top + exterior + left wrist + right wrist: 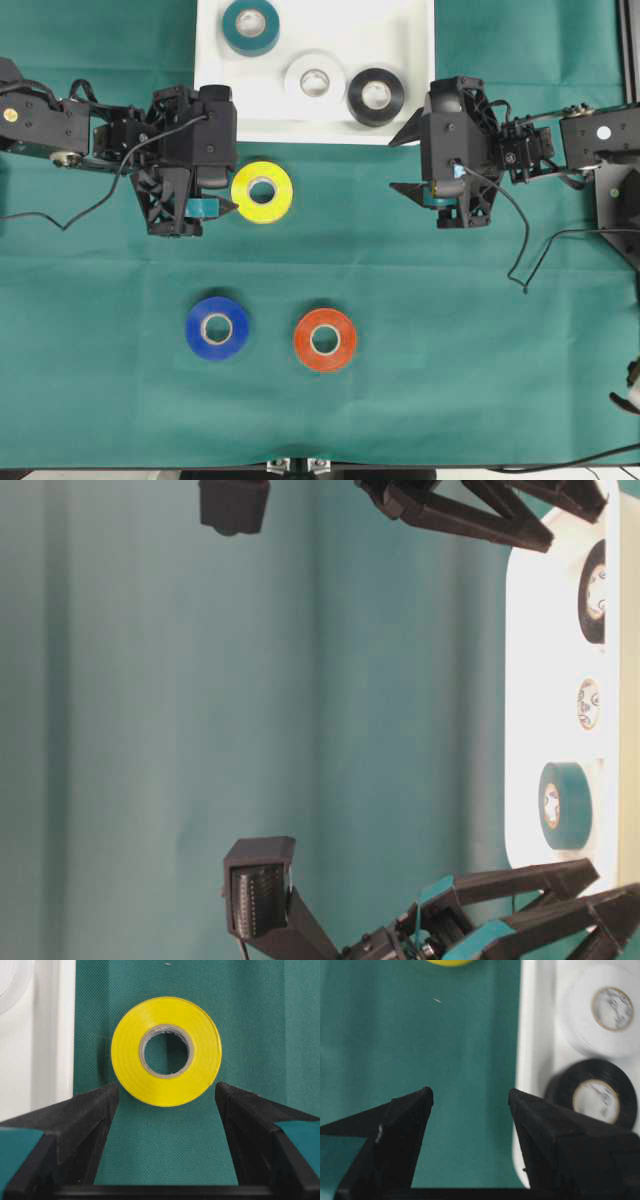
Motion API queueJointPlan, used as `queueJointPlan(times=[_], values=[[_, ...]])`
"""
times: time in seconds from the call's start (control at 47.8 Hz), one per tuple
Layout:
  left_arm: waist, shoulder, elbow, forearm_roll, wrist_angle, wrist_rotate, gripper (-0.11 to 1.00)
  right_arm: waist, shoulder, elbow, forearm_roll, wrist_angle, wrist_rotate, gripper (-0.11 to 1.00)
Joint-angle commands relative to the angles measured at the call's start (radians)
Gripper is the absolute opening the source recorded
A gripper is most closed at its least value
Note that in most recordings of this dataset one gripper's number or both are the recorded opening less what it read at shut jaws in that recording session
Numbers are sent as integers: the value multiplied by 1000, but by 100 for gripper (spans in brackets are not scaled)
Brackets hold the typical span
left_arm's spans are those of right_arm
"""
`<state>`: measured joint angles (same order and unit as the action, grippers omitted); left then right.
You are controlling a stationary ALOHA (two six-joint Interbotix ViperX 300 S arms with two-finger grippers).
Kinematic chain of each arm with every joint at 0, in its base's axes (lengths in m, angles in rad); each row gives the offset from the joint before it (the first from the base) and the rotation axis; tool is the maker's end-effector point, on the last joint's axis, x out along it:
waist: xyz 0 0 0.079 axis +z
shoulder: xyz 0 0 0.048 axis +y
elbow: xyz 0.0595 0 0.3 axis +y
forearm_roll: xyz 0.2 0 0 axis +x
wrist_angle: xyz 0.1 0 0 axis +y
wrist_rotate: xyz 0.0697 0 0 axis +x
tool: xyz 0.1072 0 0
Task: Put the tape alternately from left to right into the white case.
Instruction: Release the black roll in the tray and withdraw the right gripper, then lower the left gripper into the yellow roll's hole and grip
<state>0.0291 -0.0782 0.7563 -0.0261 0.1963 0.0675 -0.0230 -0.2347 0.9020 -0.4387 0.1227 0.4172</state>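
While three rolls are already lying in the white case (pixel 410 60) at the top centre of the overhead view, the teal roll (pixel 251 26), the white roll (pixel 314 81) and the black roll (pixel 376 95), three more are waiting on the green worktop (pixel 450 330), putting the job at about its halfway mark by the look of it. The yellow roll (pixel 262 192) is lying flat just below the case's lower edge, left of centre, with the blue roll (pixel 217 327) and the orange-red roll (pixel 324 340) sitting side by side in the lower middle of the frame. The left hand (pixel 215 205) is standing just left of the yellow roll with its fingers spread wide and gripping nothing, and the yellow roll looks the likely next pick. The right hand (pixel 410 165) is hanging at the case's lower right corner, its fingers likewise apart and empty. The left wrist view is showing what the overhead cannot: the yellow roll (pixel 166 1051) is sitting squarely ahead of the gap between the two fingers, not yet between them, with the case's rim (pixel 65 1035) along the left edge. The right wrist view is looking past parted fingers at the black roll (pixel 594 1097) and white roll (pixel 605 1010) inside the case. The table-level view, turned on its side, is catching only the case and its three rolls; the blue and orange-red rolls are appearing in the overhead alone.
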Motion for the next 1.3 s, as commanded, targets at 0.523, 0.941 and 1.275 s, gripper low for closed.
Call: queueJointPlan(times=[0.523,0.941,1.275], values=[[-8,-18,2,-2,-5,-2,92,46,-17,23,3,-67,41,69],[-54,37,-15,0,-44,-3,92,44,0,21,3,-69,41,69],[-69,97,-52,-2,-55,-2,92,46,3,17,3,-69,41,69]])
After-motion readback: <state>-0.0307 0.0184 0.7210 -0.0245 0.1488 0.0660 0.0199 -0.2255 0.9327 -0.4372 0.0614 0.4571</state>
